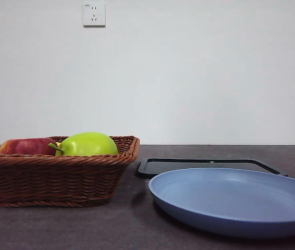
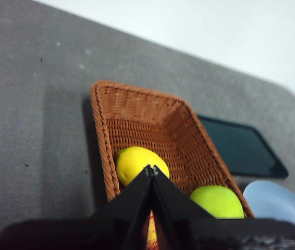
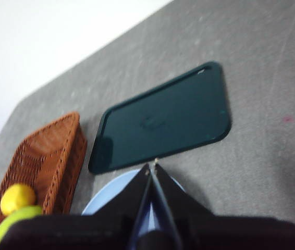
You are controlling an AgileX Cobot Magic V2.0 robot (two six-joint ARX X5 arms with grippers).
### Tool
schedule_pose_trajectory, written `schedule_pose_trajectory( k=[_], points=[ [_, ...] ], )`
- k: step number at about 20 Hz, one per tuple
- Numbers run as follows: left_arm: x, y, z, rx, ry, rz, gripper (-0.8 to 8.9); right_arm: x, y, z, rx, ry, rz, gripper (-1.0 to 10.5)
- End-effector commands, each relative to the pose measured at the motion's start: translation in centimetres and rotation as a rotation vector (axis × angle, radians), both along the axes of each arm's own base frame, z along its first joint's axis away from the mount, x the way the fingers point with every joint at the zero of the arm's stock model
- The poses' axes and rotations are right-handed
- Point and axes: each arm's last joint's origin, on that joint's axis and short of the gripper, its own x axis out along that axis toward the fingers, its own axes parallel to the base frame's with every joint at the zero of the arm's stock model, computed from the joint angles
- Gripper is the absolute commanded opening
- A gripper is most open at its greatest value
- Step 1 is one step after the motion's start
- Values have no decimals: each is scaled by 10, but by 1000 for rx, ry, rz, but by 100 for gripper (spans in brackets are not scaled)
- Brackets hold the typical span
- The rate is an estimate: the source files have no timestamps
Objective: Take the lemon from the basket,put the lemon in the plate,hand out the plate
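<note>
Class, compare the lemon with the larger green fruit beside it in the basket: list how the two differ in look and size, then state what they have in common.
Colour: the lemon is bright yellow, the green fruit yellow-green.
Size: the lemon is smaller; the green fruit bulks larger.
Visibility: from the front the green fruit rises above the rim, while the lemon is almost hidden behind it.
Shared: both are smooth, rounded, and lie inside the basket, untouched by either gripper.

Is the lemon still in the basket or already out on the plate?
In the basket. The lemon lies on the basket floor beside the green fruit; the plate holds nothing.
</note>
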Motion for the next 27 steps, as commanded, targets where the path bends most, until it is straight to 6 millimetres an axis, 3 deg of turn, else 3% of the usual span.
schedule_pose_trajectory(
  k=[1, 9, 15, 17, 20, 23, 27],
  points=[
    [11, -1, 15, 81, 6, -49, 7, 6, 1, 14, -74, 9, 57, 3],
    [49, -7, 42, 114, 219, -226, 7, 33, 5, 28, -192, 259, 201, 4],
    [67, -17, 49, 124, 277, -301, 12, 57, 8, 2, -219, 553, 277, 41],
    [67, -19, 50, 113, 268, -329, 80, 63, 9, -7, -216, 620, 283, 109],
    [67, -20, 50, 112, 262, -326, 278, 73, 11, -19, -220, 676, 297, 251],
    [67, -20, 50, 78, 284, -309, 343, 84, 15, -27, -231, 675, 319, 278],
    [67, -20, 50, 73, 289, -309, 343, 99, 26, -44, -205, 690, 383, 272]
  ],
)
